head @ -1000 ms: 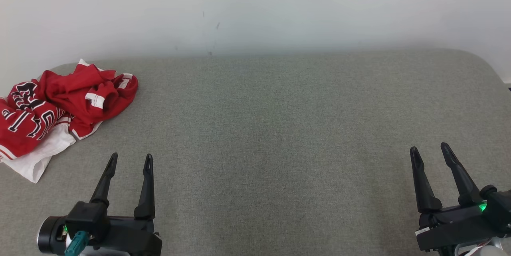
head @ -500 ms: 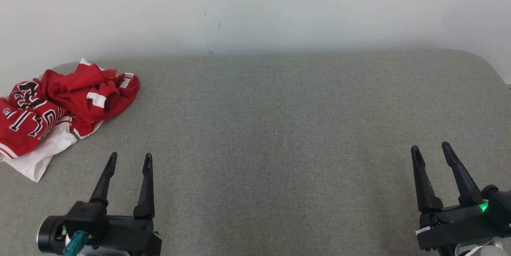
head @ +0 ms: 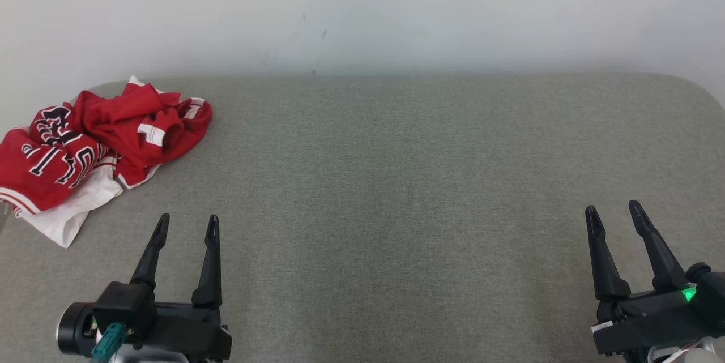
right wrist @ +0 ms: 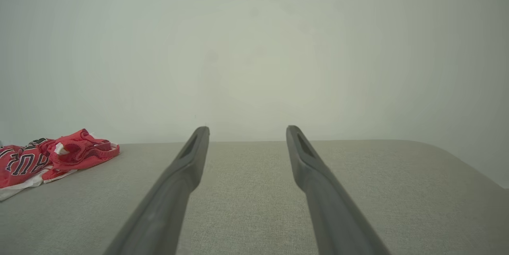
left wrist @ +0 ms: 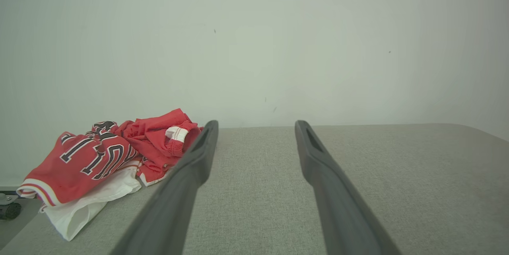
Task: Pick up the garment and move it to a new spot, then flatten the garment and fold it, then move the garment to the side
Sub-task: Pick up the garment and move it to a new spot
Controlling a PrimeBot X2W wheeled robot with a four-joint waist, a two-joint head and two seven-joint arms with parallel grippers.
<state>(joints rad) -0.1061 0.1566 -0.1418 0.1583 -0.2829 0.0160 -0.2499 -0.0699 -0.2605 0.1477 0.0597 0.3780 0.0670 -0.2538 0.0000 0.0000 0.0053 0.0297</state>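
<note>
Two grippers, both released and empty.

Head view: my left gripper and right gripper hover over the near edge of the table, jaws spread. The garment, a crumpled red jersey with a white underlayer, lies heaped at the table's far-left corner, and its white part reaches the table's left edge.

Left wrist view: the heap rests on the table, ahead and to the left of my open left jaws and well apart from them.

Right wrist view: the same heap shows small at the table's far left, well apart from my right jaws.

Risk, as I judge it: a pinch on one loose fold may lift a single layer, so the rest drags or slides off the table's left edge. Too low an approach may snag the table's cloth cover.
</note>
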